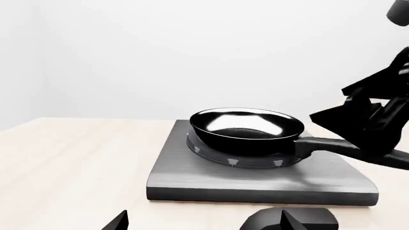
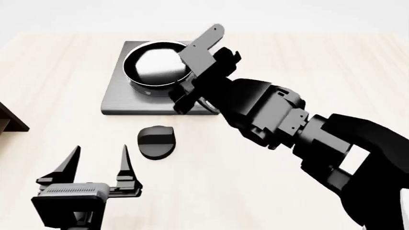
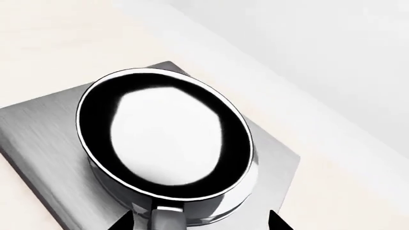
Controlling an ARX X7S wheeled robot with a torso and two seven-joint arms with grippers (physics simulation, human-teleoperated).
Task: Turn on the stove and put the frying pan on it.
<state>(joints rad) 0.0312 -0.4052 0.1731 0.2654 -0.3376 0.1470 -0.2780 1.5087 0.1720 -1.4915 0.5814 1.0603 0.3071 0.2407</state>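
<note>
The frying pan (image 2: pixel 156 64) sits on the round burner of the grey stove (image 2: pixel 118 103), its black inside facing up. My right gripper (image 3: pixel 199 221) is open, its fingertips spread wide on either side of the pan's black handle (image 3: pixel 164 218) without pressing it. The left wrist view shows the pan (image 1: pixel 246 127) on the stove (image 1: pixel 191 172), with the right gripper (image 1: pixel 377 139) at the handle end. The black knob (image 2: pixel 156 141) lies on the table just in front of the stove. My left gripper (image 2: pixel 99 165) is open, empty, and nearer than the knob (image 1: pixel 288 220).
A dark brown shelf corner (image 2: pixel 9 120) shows at the left edge of the head view. The pale wooden table (image 2: pixel 288 57) runs around the stove, with a white wall behind it. My right arm reaches across the table's right half.
</note>
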